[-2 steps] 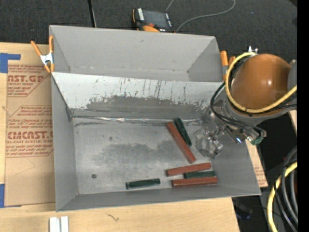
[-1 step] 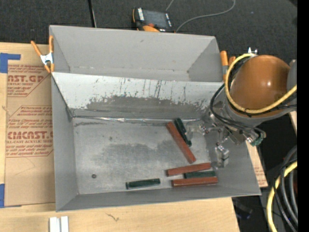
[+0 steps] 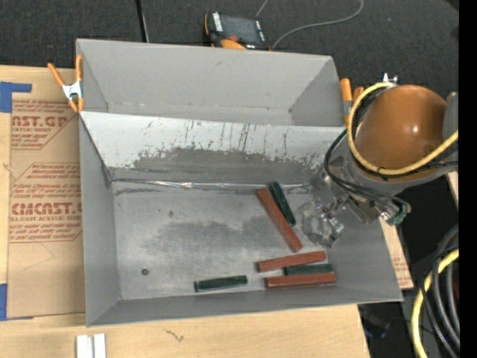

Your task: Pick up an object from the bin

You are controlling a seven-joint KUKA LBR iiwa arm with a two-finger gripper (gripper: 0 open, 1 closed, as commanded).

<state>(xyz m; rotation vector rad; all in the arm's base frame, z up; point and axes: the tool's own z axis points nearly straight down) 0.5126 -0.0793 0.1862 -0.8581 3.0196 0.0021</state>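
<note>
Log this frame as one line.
claw: right side of bin | nearest: slanted brown stick, green stick | rest: more sticks by front wall

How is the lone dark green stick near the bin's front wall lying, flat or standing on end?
Flat: the dark green stick lies full length on the bin floor, its whole long side showing.

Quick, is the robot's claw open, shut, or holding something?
Gripper: cannot tell if it is open or closed. It is just right of the slanted red bar.
</note>
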